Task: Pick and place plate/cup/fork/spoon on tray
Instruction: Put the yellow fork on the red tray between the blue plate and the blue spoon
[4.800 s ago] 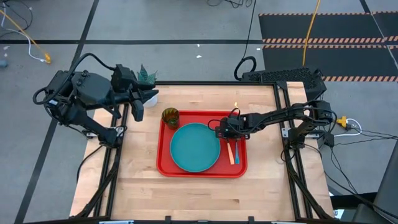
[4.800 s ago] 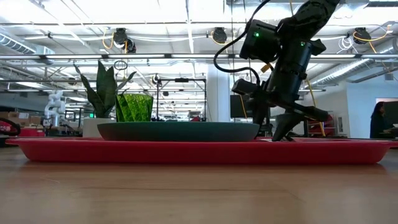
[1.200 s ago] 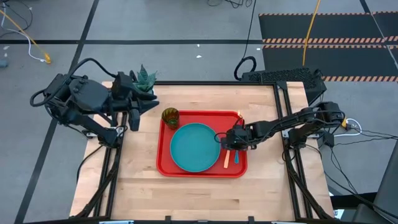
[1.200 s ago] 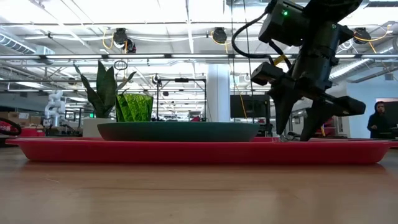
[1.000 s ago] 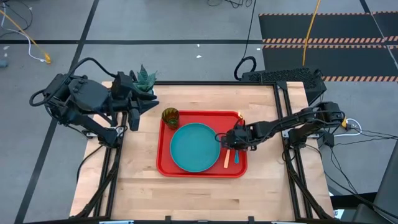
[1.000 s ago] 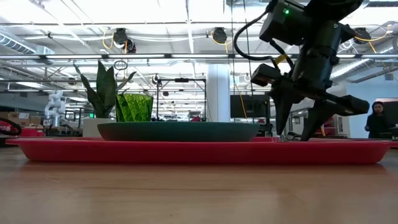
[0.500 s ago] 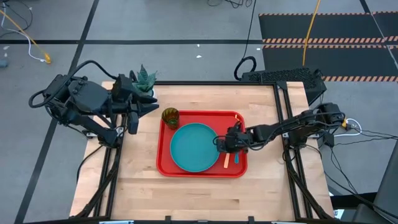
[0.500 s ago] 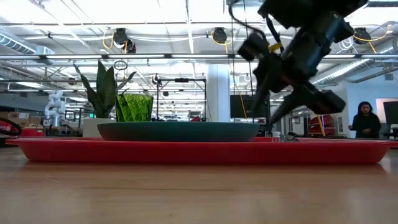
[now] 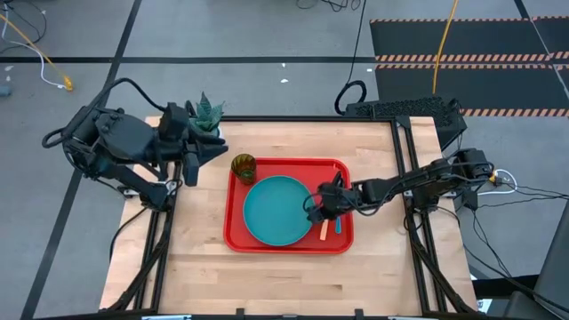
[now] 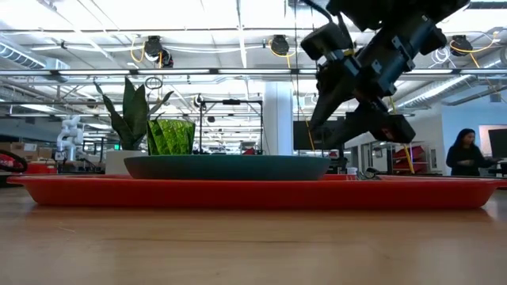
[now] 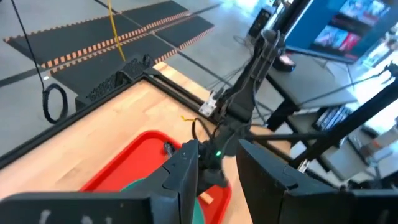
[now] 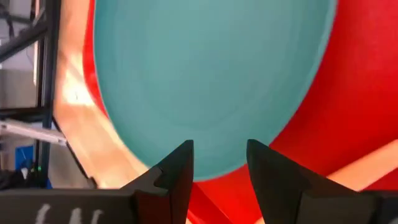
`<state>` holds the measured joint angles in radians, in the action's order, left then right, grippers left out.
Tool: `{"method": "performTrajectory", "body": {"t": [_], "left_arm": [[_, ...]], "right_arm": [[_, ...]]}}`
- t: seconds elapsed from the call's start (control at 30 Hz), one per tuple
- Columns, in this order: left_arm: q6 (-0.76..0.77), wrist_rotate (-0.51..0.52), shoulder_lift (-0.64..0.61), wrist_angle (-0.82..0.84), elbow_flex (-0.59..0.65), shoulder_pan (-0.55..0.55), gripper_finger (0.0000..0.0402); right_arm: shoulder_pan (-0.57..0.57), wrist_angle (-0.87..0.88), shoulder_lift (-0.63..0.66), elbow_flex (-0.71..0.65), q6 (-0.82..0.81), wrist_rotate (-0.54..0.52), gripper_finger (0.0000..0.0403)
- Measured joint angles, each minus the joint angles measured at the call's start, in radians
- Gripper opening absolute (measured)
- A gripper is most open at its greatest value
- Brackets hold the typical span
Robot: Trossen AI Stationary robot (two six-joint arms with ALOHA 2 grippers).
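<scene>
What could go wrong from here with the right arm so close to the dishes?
The right gripper hangs with parted fingers just above the plate's edge; a low sweep could clip the rim and shove the plate toward the cup. The fork and spoon lie right beside it on the tray, so its fingers might nudge them askew.

counter (image 9: 284, 276): we see pale wood, matt, with fine grain lines
tray (image 9: 238, 236): we read it as red plastic, smooth, with a slight sheen
plate (image 9: 277, 211): we see a teal, smooth, evenly matt face
cup (image 9: 244, 166): translucent olive-green, glossy; in our low view it looks faceted
fork (image 9: 324, 228): we see only a matt orange handle
right end effector (image 12: 217, 163): dark, matt fingers, which we take for plastic
</scene>
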<state>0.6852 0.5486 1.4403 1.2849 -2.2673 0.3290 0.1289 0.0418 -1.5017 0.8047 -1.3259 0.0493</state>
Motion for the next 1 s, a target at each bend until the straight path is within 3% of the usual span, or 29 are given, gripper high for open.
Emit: {"method": "performTrajectory", "body": {"t": [0.13,0.27,0.57,0.67,1.0], "left_arm": [[0.007,0.035,0.0,-0.023,0.0,0.0,0.0113],[0.028,0.097,0.0,-0.024,0.0,0.0,0.0113],[-0.017,0.129,0.013,-0.026,0.001,-0.007,0.0113],[-0.051,0.122,0.013,-0.025,0.001,-0.007,0.0113],[-0.107,0.044,0.013,0.06,0.001,0.002,0.0113]], "right_arm": [[-0.024,0.028,0.007,0.0,-0.048,0.003,0.0139],[-0.032,0.233,0.01,0.037,-0.102,-0.028,0.0138],[-0.06,0.855,-0.027,0.451,0.086,-0.206,0.0121],[-0.073,0.969,-0.064,0.511,0.087,-0.201,0.012],[-0.05,1.079,-0.261,0.581,-0.091,-0.067,0.0121]]}}
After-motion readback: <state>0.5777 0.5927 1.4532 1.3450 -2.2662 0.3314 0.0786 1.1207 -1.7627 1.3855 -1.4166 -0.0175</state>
